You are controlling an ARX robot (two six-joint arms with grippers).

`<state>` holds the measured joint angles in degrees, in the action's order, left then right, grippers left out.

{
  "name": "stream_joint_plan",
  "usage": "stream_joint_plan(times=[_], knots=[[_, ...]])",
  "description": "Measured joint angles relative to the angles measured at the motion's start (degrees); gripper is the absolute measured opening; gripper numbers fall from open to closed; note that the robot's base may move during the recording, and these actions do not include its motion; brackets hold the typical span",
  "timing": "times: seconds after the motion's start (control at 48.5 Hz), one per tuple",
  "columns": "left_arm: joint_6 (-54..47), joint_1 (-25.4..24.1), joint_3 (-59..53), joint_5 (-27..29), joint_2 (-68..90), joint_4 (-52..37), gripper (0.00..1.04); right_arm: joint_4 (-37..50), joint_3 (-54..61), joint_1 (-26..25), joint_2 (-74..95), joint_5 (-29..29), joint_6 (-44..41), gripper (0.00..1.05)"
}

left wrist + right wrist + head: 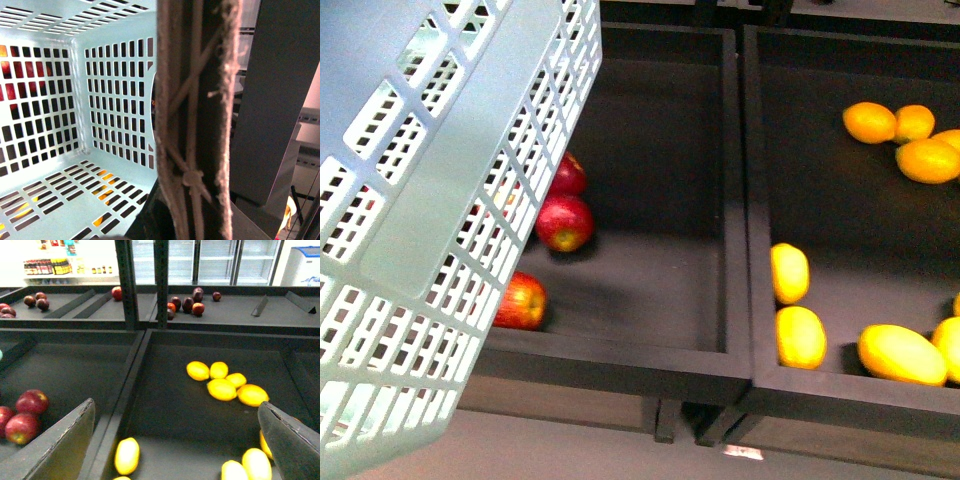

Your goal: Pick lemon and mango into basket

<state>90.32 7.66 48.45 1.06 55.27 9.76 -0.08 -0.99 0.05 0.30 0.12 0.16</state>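
The right claw (176, 405) hangs wide open and holds nothing, its two grey fingers (65, 440) spread far apart above the right bin (860, 220). The lemon (914, 122) (218, 369), small and roundish, lies on the dark floor of that bin, ahead of the claw and well apart from it, out past the fingertips. It sits in a tight cluster of yellow-orange fruit. The mango (928, 160) (221, 389), as best I can tell it from its neighbours, is the plump oval just beside the lemon on the side nearer the claw. Several paler yellow fruits (790, 272) (127, 455) lie much closer to the claw, almost beneath it, along the near wall of the same bin. The basket (440, 200) (115, 90) is off to the claw's left, raised and tilted over the left bin (660, 200), where red apples (565, 222) (22, 427) lie beside and behind its lattice wall. In the left wrist view the basket's brown handle (195, 125), bound with pale beige twine (192, 179), runs right across the camera with the slotted floor beyond it. The left claw's own fingers are closed on the handle.
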Motion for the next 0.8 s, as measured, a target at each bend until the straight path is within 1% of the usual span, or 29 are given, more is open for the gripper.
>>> stream_joint_plan(times=[0.289, 0.433, 0.454, 0.495, 0.516, 0.536, 0.557, 0.598, 0.619, 0.66, 0.722, 0.805], knots=[[-0.1, -0.1, 0.1, 0.1, 0.1, 0.0, 0.05, 0.0, 0.0, 0.0, 0.0, -0.5, 0.0, 0.96], [-1.1, -0.7, 0.1, 2.1, 0.1, 0.0, 0.05, 0.0, 0.0, -0.1, -0.1, -0.5, 0.0, 0.96], [-2.9, -0.7, 0.6, 1.3, 0.5, 1.5, 0.05, 0.0, 0.0, -0.1, -0.1, -0.5, 0.0, 0.96], [-7.1, -0.4, 4.0, -0.7, 2.4, 8.8, 0.05, 0.0, 0.0, -0.1, -0.1, -0.3, 0.0, 0.96], [-7.8, -0.2, 5.1, -1.0, 3.0, 10.9, 0.05, 0.0, 0.0, -0.1, -0.1, -0.3, 0.0, 0.96], [-11.1, 0.2, 7.3, -1.5, 4.5, 14.5, 0.05, 0.0, 0.0, -0.1, -0.1, -0.2, 0.0, 0.96], [-13.8, 0.4, 8.4, -1.6, 5.4, 16.1, 0.05, 0.0, 0.0, -0.1, -0.1, -0.2, 0.0, 0.96], [-22.6, 1.7, 12.3, -2.1, 9.2, 20.9, 0.05, 0.0, 0.0, -0.1, -0.1, -0.2, 0.0, 0.96], [-23.6, 1.9, 12.7, -2.2, 9.7, 21.0, 0.05, 0.0, 0.0, -0.1, -0.1, -0.2, 0.0, 0.96], [-30.5, 3.3, 14.9, -2.4, 13.4, 21.2, 0.05, 0.0, 0.0, -0.1, -0.1, -0.2, 0.0, 0.96], [-36.9, 4.8, 17.0, -2.3, 17.6, 20.5, 0.05, 0.0, 0.0, -0.1, -0.1, -0.2, 0.0, 0.96], [-40.4, 6.3, 19.4, -1.6, 21.9, 19.4, 0.05, 0.0, 0.0, -0.1, -0.1, -0.2, 0.0, 0.96]])
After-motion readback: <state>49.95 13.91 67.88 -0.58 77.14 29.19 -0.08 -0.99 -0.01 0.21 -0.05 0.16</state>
